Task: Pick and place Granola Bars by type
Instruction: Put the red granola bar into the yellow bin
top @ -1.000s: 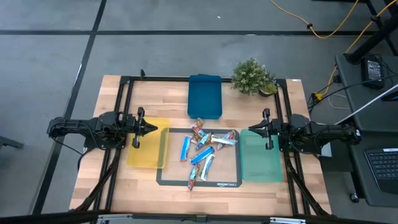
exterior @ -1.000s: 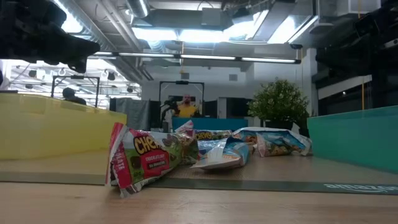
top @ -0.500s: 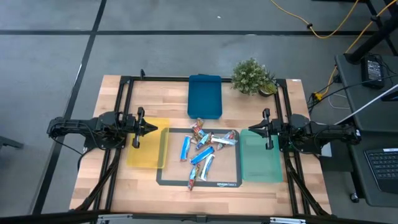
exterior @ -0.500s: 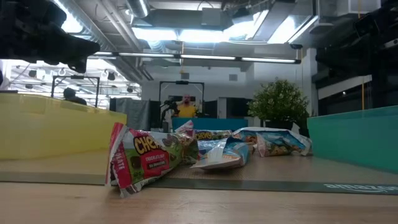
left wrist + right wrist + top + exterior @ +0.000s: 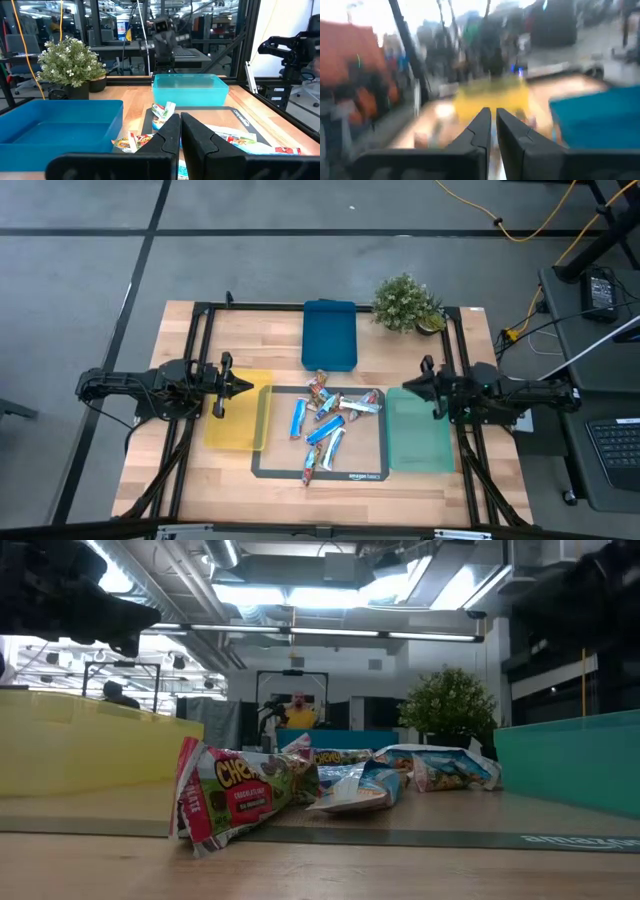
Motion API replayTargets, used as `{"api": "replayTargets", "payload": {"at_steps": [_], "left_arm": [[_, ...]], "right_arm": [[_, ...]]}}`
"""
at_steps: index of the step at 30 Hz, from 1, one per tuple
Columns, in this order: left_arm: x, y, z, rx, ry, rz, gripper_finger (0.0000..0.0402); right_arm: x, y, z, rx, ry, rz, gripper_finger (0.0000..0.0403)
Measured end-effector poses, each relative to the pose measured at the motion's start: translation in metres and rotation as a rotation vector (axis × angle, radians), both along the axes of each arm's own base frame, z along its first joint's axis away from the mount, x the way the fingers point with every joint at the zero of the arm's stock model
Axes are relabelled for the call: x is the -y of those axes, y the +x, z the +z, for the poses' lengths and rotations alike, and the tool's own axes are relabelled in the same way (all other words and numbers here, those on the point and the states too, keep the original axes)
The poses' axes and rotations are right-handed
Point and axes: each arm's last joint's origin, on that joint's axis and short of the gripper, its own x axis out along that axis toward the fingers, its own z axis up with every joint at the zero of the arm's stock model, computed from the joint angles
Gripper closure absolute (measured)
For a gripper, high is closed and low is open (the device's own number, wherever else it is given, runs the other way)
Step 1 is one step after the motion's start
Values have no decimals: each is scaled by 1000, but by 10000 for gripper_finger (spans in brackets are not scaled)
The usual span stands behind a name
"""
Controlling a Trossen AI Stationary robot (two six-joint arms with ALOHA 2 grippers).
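Two dark, near-black jointed arms. Left arm [image 5: 150, 388] and right arm [image 5: 505, 398] both slim, ending in narrow pointed tips. Left fingers [image 5: 197, 145] matte black, wedge-shaped, smooth. Right fingers [image 5: 480, 132] likewise dark, tapered. Thin dark cables along both.

Granola Bars [image 5: 328, 425], frame centre: bright blue-and-white wrappers, others silvery with red and orange. Mat [image 5: 268, 467] beneath: pale, see-through, black border. Trays: yellow [image 5: 238, 425] left, blue [image 5: 329, 333] upper centre, green [image 5: 420, 440] right. Table [image 5: 180, 480]: pale wood.
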Motion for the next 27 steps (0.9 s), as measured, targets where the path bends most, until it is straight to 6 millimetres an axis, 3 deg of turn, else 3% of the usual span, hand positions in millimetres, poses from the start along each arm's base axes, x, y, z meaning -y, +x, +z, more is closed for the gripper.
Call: {"api": "replayTargets", "payload": {"at_steps": [5,9,15,19,27], "left_arm": [[0,0,0,-2,0,0,395],[0,0,0,-2,0,0,395],[0,0,0,3,-9,3,395],[-3,0,5,59,-136,90,395],[-6,-2,13,154,-202,177,395]], "right_arm": [[4,-5,23,226,59,-114,369],[4,-13,55,258,6,-147,369],[4,-31,119,44,-57,-153,369],[4,-40,159,-64,-54,-148,369],[3,-52,223,-114,-192,-157,369]]}}
